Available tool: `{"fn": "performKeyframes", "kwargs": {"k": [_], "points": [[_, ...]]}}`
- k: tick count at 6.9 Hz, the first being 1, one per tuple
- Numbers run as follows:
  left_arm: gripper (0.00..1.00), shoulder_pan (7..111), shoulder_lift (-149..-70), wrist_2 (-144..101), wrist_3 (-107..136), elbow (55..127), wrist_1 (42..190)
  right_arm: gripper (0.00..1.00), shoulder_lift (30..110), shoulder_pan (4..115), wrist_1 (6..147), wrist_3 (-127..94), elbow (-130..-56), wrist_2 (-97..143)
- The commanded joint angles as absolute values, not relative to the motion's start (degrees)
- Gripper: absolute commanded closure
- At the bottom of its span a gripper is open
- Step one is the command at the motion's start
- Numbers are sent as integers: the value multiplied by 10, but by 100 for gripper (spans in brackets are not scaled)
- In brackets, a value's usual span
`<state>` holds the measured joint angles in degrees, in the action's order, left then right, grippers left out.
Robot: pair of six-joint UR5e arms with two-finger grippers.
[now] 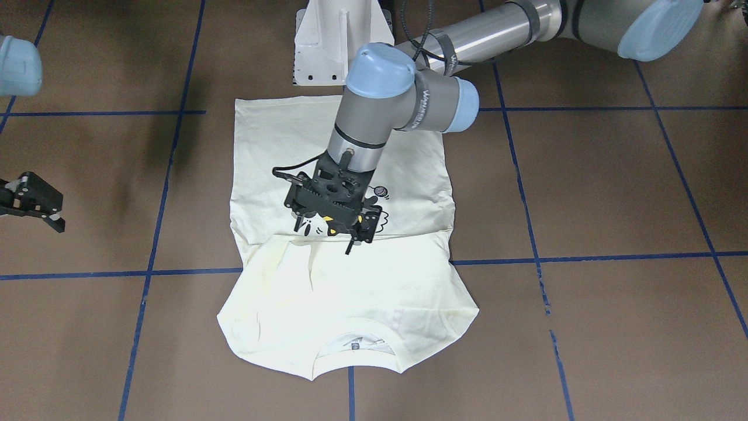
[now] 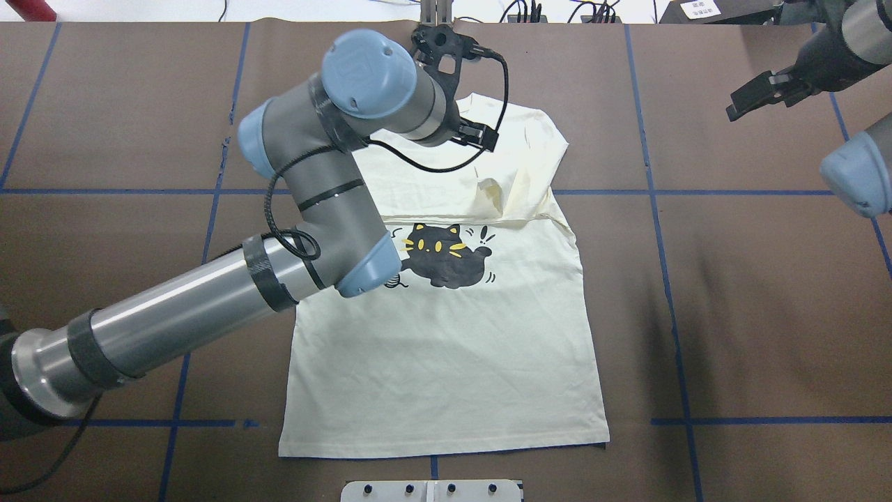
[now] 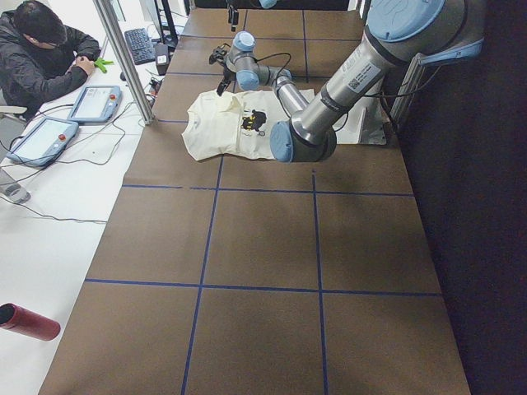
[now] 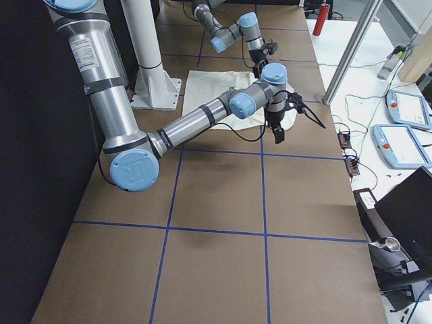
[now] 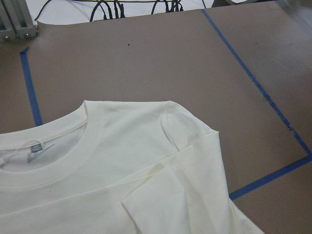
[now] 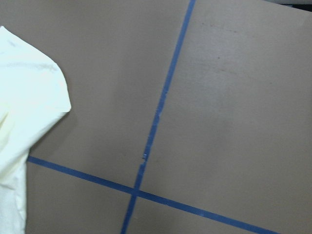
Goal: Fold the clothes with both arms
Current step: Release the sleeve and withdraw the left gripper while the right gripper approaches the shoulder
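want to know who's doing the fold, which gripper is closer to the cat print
Left. The left gripper hovers above the shirt, close by the cat print; the right gripper is well off the shirt, out to its side.

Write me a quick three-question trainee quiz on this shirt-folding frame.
1. True or false: the right gripper is clear of the shirt.
2. Which print shows on the shirt? A) dog B) black cat C) star
3. Fill in: the ___ arm reaches over the shirt.
Key: 1 true; 2 B, the cat; 3 left arm.
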<state>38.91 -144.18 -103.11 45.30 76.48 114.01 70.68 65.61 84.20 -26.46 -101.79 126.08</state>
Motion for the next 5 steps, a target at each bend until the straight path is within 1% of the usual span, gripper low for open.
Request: {"fn": "performKeyframes", "kwargs": {"k": [1, 3, 5], "points": [[0, 449, -1382, -1078, 346, 813, 1092, 0, 647, 593, 848, -363, -999, 1226], [0, 519, -1330, -1114, 226, 825, 1092, 0, 591, 523, 856, -376, -976, 1147], [0, 561, -1290, -1142, 125, 825, 1100, 7, 543, 451, 857, -374, -954, 1047]]}}
